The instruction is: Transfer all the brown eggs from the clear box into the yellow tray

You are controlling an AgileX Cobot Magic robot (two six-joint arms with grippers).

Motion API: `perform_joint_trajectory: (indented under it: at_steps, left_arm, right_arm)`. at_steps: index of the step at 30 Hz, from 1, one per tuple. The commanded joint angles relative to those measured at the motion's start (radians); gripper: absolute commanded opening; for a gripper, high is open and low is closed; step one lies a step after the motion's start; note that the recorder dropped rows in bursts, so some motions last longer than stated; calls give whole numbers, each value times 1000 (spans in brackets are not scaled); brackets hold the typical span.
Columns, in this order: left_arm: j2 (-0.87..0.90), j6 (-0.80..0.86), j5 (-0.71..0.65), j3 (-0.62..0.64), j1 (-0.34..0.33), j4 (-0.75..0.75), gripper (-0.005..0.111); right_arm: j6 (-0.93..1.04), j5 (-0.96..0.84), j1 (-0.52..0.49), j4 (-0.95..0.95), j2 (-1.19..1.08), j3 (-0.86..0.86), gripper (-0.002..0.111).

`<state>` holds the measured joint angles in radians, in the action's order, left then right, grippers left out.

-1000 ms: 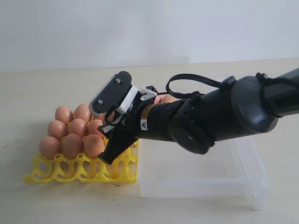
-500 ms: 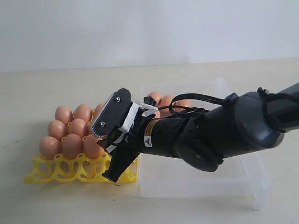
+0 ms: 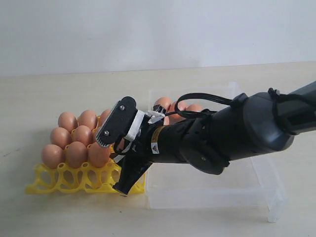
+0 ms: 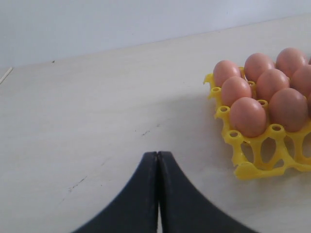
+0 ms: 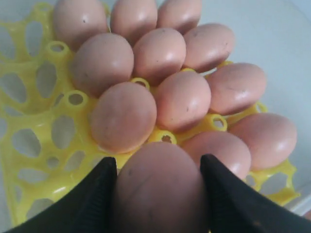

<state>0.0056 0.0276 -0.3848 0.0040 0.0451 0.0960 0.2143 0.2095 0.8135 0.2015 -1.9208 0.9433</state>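
Clamped in the right jaws: one brown egg (image 5: pixel 158 194), pinched flank to flank between the black fingers (image 5: pixel 95 199), long axis seemingly in line with them and aimed down at the yellow tray (image 3: pixel 54 187); stretched across from the side of the clear box (image 3: pixel 207 197) on the right arm (image 3: pixel 247 131), low over the tray corner nearest that box; just beside, perhaps touching, the seated neighbour (image 5: pixel 123 116) in the right wrist view; impossible to tell whether already resting in a cup or hanging just above, with the cup itself hidden under the shell; judging by the rows, probably meant for the last gap in the third row, straight below, so calling for a short drop along the egg's own axis and no sideways shift; counting eleven eggs (image 5: pixel 159 53) seated in three rows, with the nearest row of cups (image 3: pixel 89 178) bare in the exterior view; about three more (image 3: pixel 165 103) waiting in the box's far corner, behind the arm; worth opening gently, given little room between the fingers and the eggs alongside; as for the left jaws: pressed together on nothing, well above bare tabletop (image 4: pixel 73 121), apart from the tray and farther from any loose egg than the right, so of no use to this placement.
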Motion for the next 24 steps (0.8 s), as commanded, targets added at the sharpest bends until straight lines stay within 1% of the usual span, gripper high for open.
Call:
perform_joint_trajectory:
  at_steps: [1,5,14,16,21,24]
  left_arm:
    - [-6,-5,6,-4,5,-1,0]
    - [-6,-5,6,-4,5,-1,0]
    - [-6,-5,6,-4,5,-1,0]
    - [-6,-5,6,-4,5,-1,0]
    - [-6,-5,6,-4,5,-1,0]
    - [-6,-5,6,-4,5,-1,0]
  right_arm:
    - [2,-142,-2,-11,0,85,0]
    - [2,-144,-2,-11,0,115,0]
    - [-7,-156,1,-13,0,113,0]
    - [-9,-150,14,-15,0,110,0]
    - [27,-12,41,-11,0,71,0]
    - [19,29,41,-11,0,56,0]
